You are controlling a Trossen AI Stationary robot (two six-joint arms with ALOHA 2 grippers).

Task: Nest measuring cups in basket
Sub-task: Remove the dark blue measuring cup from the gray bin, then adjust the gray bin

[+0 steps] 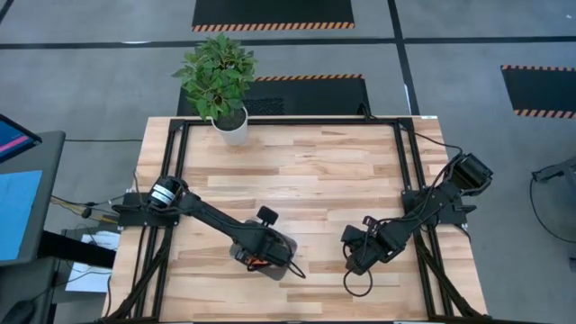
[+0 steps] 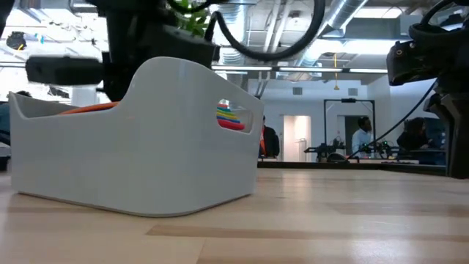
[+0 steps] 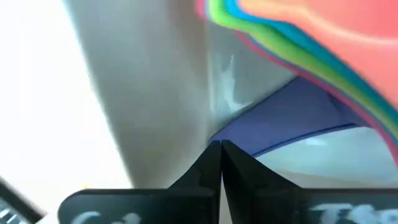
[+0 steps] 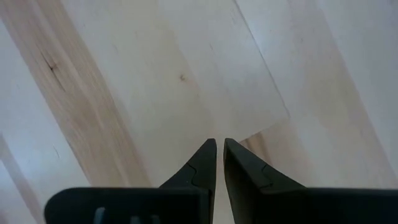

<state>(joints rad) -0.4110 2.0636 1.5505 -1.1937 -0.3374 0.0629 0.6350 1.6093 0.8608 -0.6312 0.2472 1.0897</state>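
Observation:
The pale grey basket stands on the table near its near edge. Inside it lies a stack of nested measuring cups; their coloured edges show through the basket's handle cut-out, and orange shows over its rim. My left gripper is down inside the basket, shut, beside the stacked coloured cups and right at a dark blue cup. My right gripper is slightly open over bare wood, to the basket's right. My left gripper points down into the basket, and its shut fingertips stand at the edge of the dark blue cup. I cannot tell whether they touch it.
A white pot with a green plant stands at the table's far edge, left of centre. Bare wood lies between it and the basket. The right arm hangs over the table's right side. People stand in the room beyond.

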